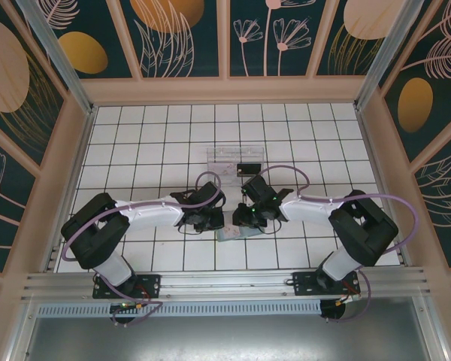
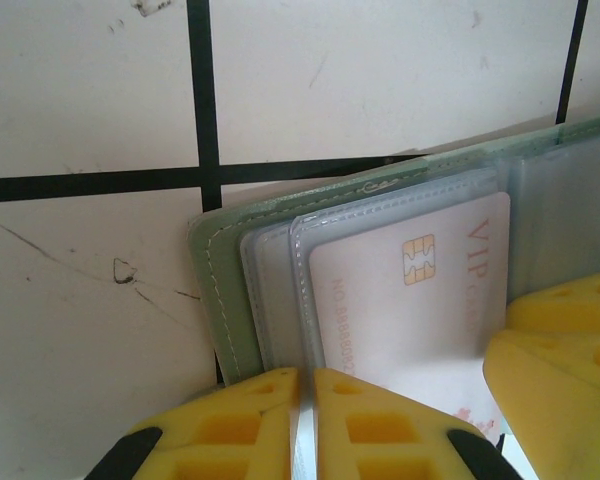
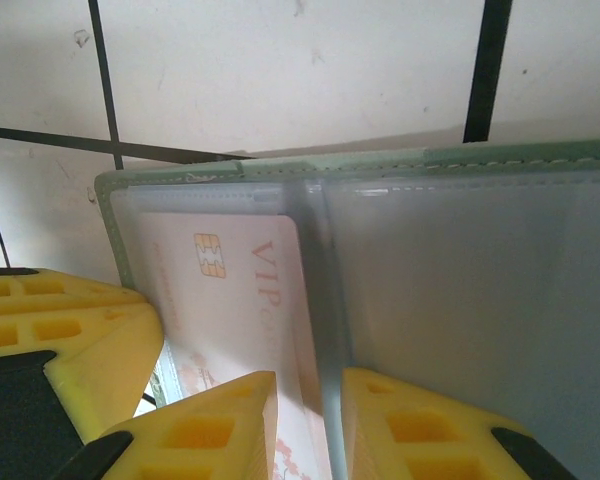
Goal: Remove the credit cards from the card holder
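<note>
Card holder (image 1: 230, 235) lies open at 6 o'clock of the tiled table's (image 1: 135, 143) centre. Left gripper (image 2: 306, 420) is pinched together on its 9 o'clock flap, likely to anchor it. Right gripper (image 3: 308, 405) straddles the pocket seam, jaws slightly apart — can't tell if it grips — and the pale credit card (image 2: 410, 300) sits in its pocket.

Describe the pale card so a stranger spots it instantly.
On the white tiled table, an open green card holder lies near the front edge. Its clear pocket holds the pale pink card, marked by a gold chip and VIP lettering.
</note>
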